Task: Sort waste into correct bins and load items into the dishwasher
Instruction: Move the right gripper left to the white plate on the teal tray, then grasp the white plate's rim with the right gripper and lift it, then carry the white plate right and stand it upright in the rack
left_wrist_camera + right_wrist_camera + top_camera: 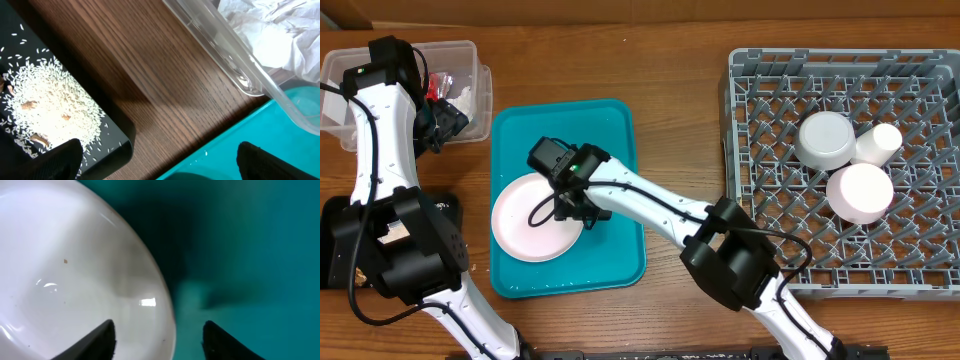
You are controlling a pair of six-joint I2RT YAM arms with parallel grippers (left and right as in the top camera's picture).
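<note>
The right gripper (pixel 157 341) is spread, straddling the rim of the plate (pixel 515 225), which lies flat in the teal tray (pixel 610 140). The left gripper (pixel 160 162), also spread and empty, hangs above the wooden surface (pixel 165 85) between the clear tub (pixel 235 55) holding the crumpled napkin (pixel 280 35) and the black tray (pixel 117 130) strewn with rice crumbs (pixel 55 100). A grey-rimmed bowl (pixel 825 138), a small white bowl (pixel 860 192) and a cup (pixel 882 142) stand in the dish rack (pixel 760 110).
</note>
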